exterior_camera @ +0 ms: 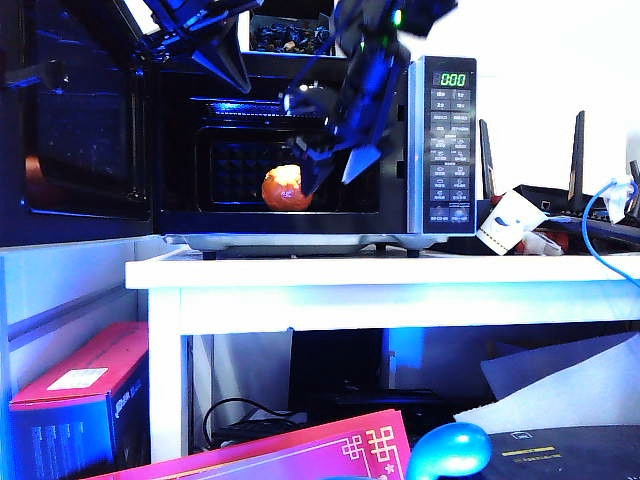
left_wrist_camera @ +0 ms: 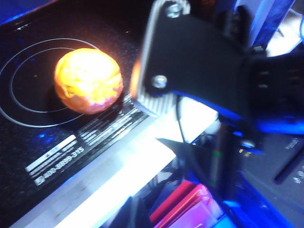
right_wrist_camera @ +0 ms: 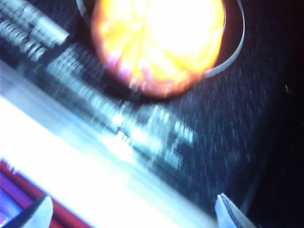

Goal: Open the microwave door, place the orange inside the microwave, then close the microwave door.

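The boxy silver-grey microwave (exterior_camera: 440, 150) with its grey button keypad and green digital display is seen standing on a white worktop (exterior_camera: 400, 275). Its glossy black glass microwave door (exterior_camera: 80, 130) is swung fully open to the left in the exterior view. The small round orange (exterior_camera: 286, 188), dimpled and brightly lit, is seen lying on the dark speckled floor of the cavity, inside thin silver rings printed there (left_wrist_camera: 19, 118); it is touched by nothing.

The right gripper (exterior_camera: 325, 170) is held at the mouth of the cavity, just in front of and above the fruit. In the right wrist view, which is blurred, its two pale fingertips (right_wrist_camera: 228, 213) are seen spread wide apart with nothing between them, so the fruit is released.

The left gripper (exterior_camera: 235, 65) is seen high at the upper edge of the cavity opening, well apart from the fruit; its dark pointed fingers are visible there, and it is clenched on nothing.

A tipped white paper cup (exterior_camera: 505, 225) lies on the worktop beside the microwave.
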`<action>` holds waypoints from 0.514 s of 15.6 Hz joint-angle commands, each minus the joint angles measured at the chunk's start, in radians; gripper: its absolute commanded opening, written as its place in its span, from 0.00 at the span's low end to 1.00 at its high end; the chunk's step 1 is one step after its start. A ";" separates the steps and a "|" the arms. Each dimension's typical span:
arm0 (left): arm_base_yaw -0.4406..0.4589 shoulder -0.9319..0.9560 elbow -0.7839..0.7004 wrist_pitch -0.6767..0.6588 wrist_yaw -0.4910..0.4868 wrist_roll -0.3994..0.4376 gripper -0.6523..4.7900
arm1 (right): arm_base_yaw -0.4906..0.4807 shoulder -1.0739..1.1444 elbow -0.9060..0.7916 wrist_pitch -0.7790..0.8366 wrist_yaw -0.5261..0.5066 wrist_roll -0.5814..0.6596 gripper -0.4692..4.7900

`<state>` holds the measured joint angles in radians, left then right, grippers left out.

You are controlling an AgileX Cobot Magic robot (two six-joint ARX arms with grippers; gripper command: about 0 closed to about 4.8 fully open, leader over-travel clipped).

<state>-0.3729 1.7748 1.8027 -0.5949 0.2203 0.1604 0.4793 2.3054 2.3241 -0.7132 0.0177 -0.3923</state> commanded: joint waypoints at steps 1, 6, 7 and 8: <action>0.001 -0.049 0.002 0.079 0.012 -0.044 0.11 | 0.022 -0.082 0.005 -0.045 0.018 0.009 1.00; 0.001 -0.212 0.003 0.116 0.002 -0.071 0.11 | 0.037 -0.236 0.009 -0.048 0.018 0.011 1.00; 0.001 -0.256 0.003 0.101 0.000 -0.071 0.11 | 0.037 -0.258 0.010 -0.036 0.024 0.011 1.00; 0.002 -0.302 0.003 0.071 -0.039 -0.071 0.11 | 0.037 -0.286 0.010 -0.020 0.033 0.011 0.72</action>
<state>-0.3740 1.4979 1.8030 -0.4976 0.2161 0.0925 0.5152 2.0434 2.3280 -0.7635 0.0395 -0.3855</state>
